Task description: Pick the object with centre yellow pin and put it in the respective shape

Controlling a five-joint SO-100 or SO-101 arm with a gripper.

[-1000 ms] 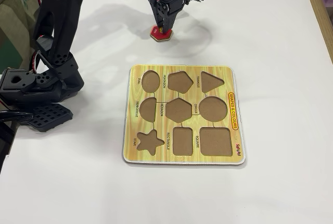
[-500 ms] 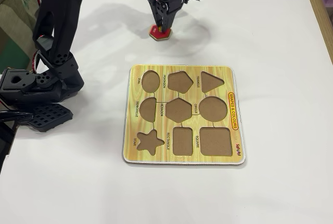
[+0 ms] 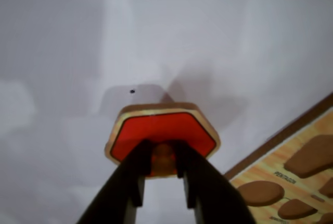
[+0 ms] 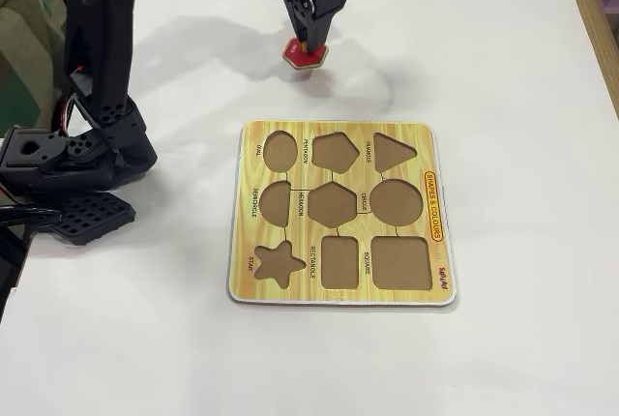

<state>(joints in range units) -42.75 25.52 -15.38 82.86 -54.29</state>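
Observation:
A small red hexagonal piece [image 4: 306,55] with tan edges hangs a little above the white table, behind the board in the fixed view. Its yellow knob [image 3: 163,157] sits between my two black fingers in the wrist view. My gripper [image 3: 162,159] is shut on that knob, and the red piece [image 3: 162,133] fills the middle of the wrist view with its shadow on the table behind it. The hexagon recess [image 4: 332,204] lies in the centre of the yellow puzzle board [image 4: 435,145], well in front of my gripper [image 4: 307,45].
The board's other brown cutouts stand empty: pentagon [image 4: 334,152], circle [image 4: 397,201], star [image 4: 279,262] among them. The arm's black base [image 4: 68,169] sits at the left. A wooden edge [image 4: 595,19] bounds the table on the right. A board corner [image 3: 291,177] shows lower right in the wrist view.
The gripper has risen with the red hexagon piece, which has left the table and moved slightly up and right in the fixed view.

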